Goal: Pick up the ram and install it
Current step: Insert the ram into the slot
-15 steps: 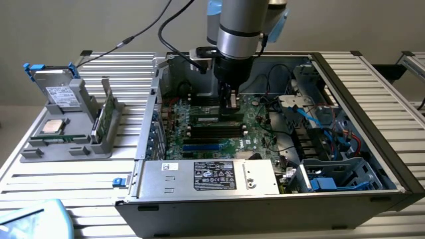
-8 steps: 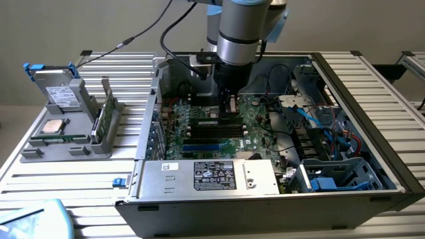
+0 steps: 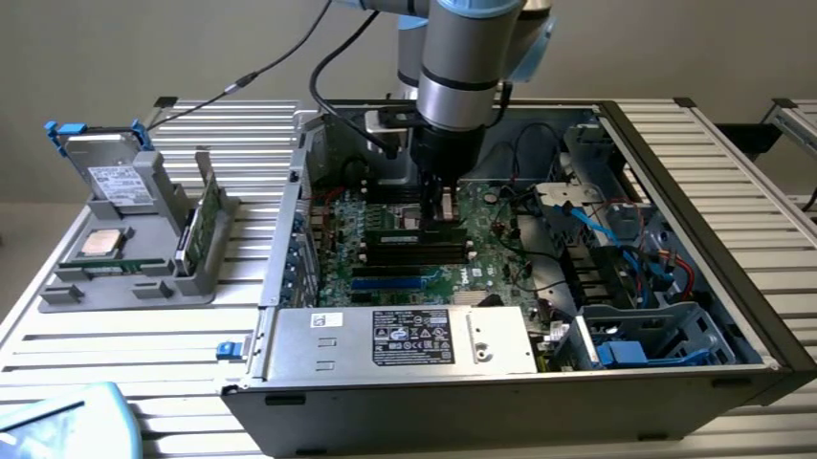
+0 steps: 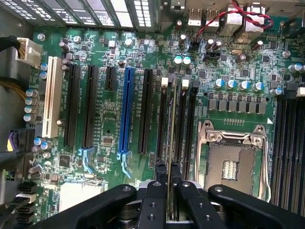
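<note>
The hand [image 3: 441, 208] is down inside the open computer case [image 3: 695, 167], which lies on the slatted table [image 3: 128, 335] and fills most of its middle. In the wrist view the hand [image 4: 170, 195] pinches the ram [image 4: 171, 138] between its two black fingers [image 4: 156, 195]. The stick is seen edge-on as a thin line running lengthwise over the black memory slots [image 4: 163, 119]. These slots lie on the green motherboard [image 4: 109, 138], between the empty processor socket [image 4: 231, 162] and a long blue expansion slot [image 4: 125, 109]. Whether the ram already sits in a slot or is just above it cannot be told.

Near the table's edge at the exterior view's left stands a grey holder [image 3: 128, 287]. It carries a square silver processor chip [image 3: 102, 244], a boxy drive [image 3: 113, 177] with blue tabs, and a green board [image 3: 202, 222] standing on edge. A silver power supply [image 3: 408, 339] sits at the case's near side.
</note>
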`<state>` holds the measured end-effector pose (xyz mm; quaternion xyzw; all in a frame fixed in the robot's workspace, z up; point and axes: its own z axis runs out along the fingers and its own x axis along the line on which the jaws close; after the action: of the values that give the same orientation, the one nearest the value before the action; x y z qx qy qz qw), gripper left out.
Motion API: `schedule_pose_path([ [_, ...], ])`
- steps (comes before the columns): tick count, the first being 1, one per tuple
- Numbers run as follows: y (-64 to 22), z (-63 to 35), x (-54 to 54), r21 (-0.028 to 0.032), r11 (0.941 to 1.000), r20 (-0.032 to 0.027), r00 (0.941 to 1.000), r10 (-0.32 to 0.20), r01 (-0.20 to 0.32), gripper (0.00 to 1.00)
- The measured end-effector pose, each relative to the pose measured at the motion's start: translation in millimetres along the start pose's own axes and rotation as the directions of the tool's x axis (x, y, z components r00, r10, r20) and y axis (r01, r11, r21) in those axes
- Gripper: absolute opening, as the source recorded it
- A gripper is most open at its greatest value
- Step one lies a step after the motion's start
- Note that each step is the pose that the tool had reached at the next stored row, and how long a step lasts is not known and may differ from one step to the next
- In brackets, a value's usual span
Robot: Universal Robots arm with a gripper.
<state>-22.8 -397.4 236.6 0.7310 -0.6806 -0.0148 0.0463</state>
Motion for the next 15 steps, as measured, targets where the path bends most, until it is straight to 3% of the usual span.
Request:
schedule_pose_path([
  [3, -1.9, -0.1, 1.2, -0.0046, 1.0000, 0.0004, 1.0000, 0.000, 0.000, 0.14],
  [11, -4.6, 1.7, 5.1, -0.0048, 1.0000, 0.0002, 1.0000, 0.000, 0.000, 0.14],
  [15, -5.0, 5.8, 5.0, -0.0051, 1.0000, -0.0027, 1.0000, 0.000, 0.000, 0.14],
])
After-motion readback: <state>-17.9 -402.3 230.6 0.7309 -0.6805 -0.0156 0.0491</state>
